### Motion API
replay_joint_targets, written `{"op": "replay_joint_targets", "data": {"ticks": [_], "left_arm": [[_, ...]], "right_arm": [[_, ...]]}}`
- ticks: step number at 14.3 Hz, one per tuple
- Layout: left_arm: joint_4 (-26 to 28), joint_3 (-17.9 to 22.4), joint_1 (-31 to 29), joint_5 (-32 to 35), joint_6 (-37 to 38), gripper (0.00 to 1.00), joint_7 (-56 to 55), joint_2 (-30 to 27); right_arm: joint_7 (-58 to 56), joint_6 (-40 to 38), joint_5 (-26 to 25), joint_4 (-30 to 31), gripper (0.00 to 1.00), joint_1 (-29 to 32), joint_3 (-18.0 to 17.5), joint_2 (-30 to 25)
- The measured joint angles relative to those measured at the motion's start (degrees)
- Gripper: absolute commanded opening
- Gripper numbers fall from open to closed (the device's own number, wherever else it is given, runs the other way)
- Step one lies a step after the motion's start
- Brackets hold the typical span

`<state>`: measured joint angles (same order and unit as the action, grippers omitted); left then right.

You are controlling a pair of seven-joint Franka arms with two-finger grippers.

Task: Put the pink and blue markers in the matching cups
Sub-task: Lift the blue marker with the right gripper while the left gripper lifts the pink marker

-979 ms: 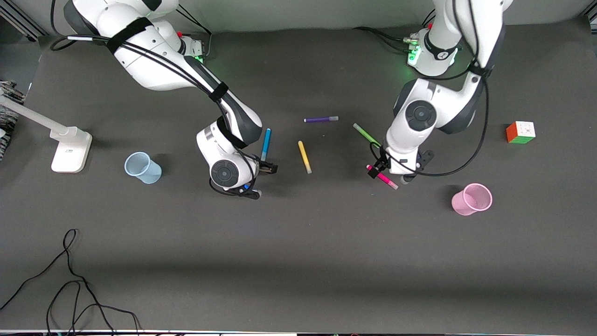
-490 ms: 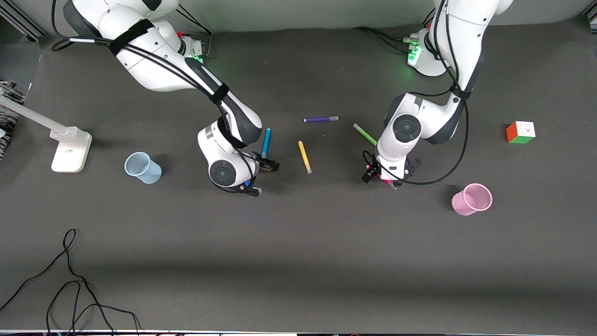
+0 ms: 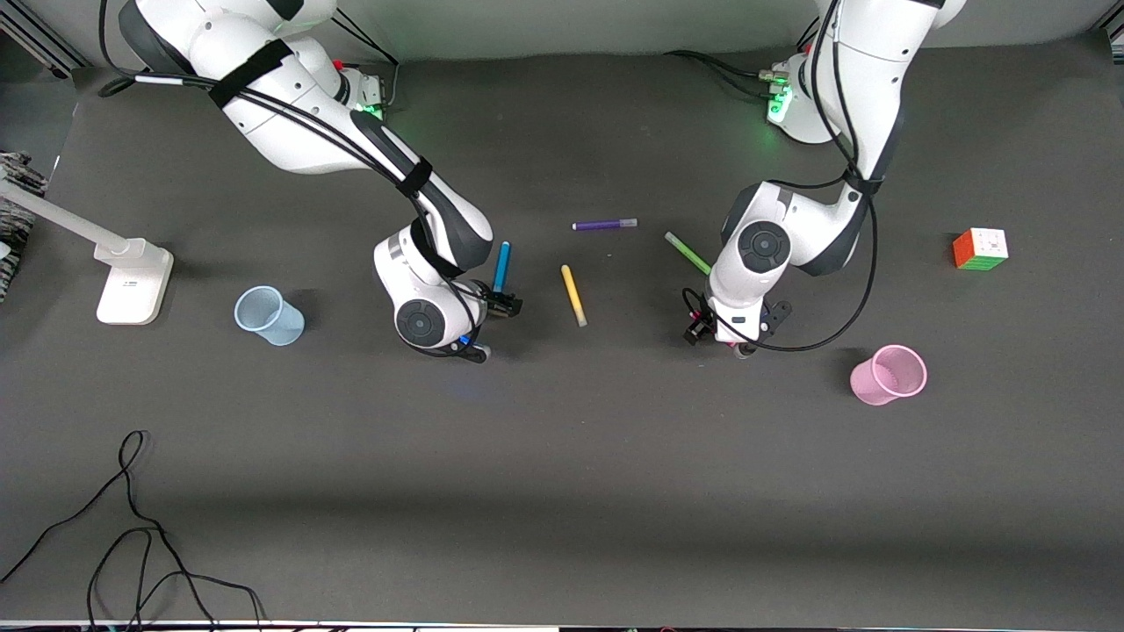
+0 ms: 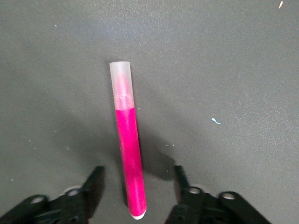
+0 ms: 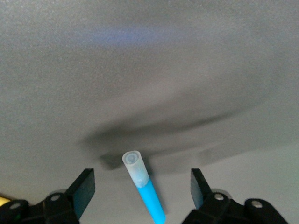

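Front view, read across from the right arm's end of the surface (image 3: 562,491): a white lamp base (image 3: 132,281) comes first, then the pale blue cup (image 3: 268,315) standing upright. Next is the right hand (image 3: 492,320), low over the blue marker (image 3: 501,267), which lies on the surface with its near end under the hand. Right wrist view shows the marker's pale cap end (image 5: 136,169) between the two dark fingers (image 5: 84,189), which stand spread on either side, not touching it (not yet grasped). Near the middle lie a yellow marker (image 3: 572,295) and, farther from the front camera, a purple marker (image 3: 604,225). A lime-green marker (image 3: 688,253) lies just beside the left arm's wrist. The left hand (image 3: 733,338) is low over the pink marker (image 4: 128,144), almost hidden in the front view; left wrist view shows it flat on the surface between that hand's spread fingers (image 4: 95,183), untouched. Toward the left arm's end, the pink cup (image 3: 889,375) stands upright, and a colour cube (image 3: 980,248) sits farther from the camera.
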<state>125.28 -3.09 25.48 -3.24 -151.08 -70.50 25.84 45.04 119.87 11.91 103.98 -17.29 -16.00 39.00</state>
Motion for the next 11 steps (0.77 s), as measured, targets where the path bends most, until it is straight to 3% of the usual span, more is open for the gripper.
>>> {"op": "replay_joint_targets", "data": {"ticks": [1, 2, 7, 11], "left_arm": [[0.0, 0.0, 0.0, 0.0, 0.0, 0.04, 0.0, 0.0], [-0.1, 0.0, 0.0, 0.0, 0.0, 0.0, 0.0, 0.0], [-0.7, 0.0, 0.0, 0.1, 0.2, 0.0, 0.0, 0.0], [-5.8, 0.5, -0.7, 0.2, 9.4, 0.0, 0.6, -1.2]], "right_arm": [[0.0, 0.4, 0.0, 0.1, 0.73, 0.0, 0.0, 0.0], [0.0, 0.7, 0.0, 0.2, 0.7, 0.0, 0.0, 0.0], [0.0, 2.5, 0.1, 0.9, 0.29, 0.0, 0.0, 0.0], [0.0, 2.9, 0.5, 0.9, 0.09, 0.0, -0.1, -0.1]]}}
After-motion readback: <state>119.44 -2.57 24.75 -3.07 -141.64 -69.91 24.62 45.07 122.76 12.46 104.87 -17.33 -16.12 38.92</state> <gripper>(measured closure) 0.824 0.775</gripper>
